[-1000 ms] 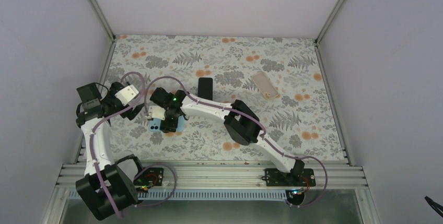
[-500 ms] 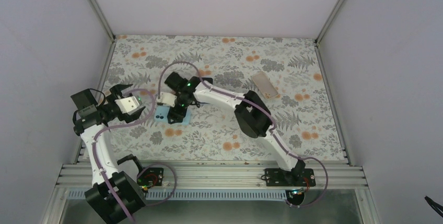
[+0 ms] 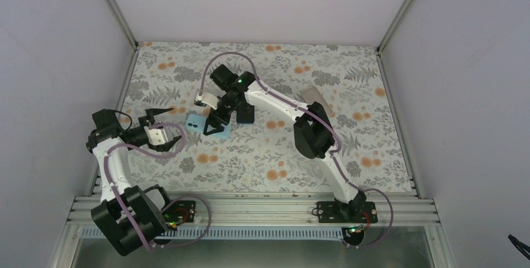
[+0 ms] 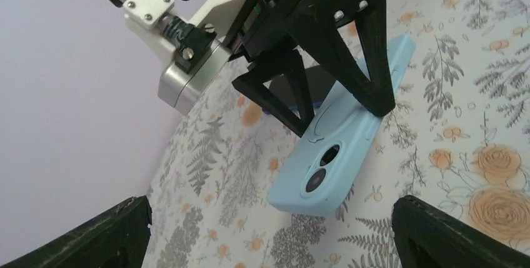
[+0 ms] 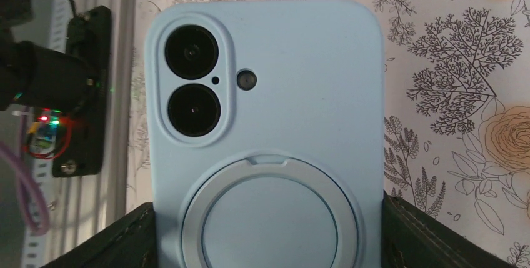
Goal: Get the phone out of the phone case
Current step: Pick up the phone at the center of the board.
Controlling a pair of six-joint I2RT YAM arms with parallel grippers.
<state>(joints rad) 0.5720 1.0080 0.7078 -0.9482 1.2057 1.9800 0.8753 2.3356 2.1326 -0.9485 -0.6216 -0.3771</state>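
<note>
In the last second the left gripper [image 3: 167,129] has moved a little toward 4 o'clock, fingers spread wide and empty. Meanwhile the right gripper [image 4: 345,121], pinching the long edges of the phone in its slim pale light-blue case [image 5: 269,130], has carried it alone to about 9 o'clock of the centre of the floral-print table [image 3: 375,149], just beside the black phone with the dark blue rim [image 3: 245,115]. The thin translucent beige-pink phone case [image 3: 312,94] lies well apart at 2 o'clock, partly behind the right arm [image 3: 312,137], but the held phone is still in its own case, so the separation is still to come.
</note>
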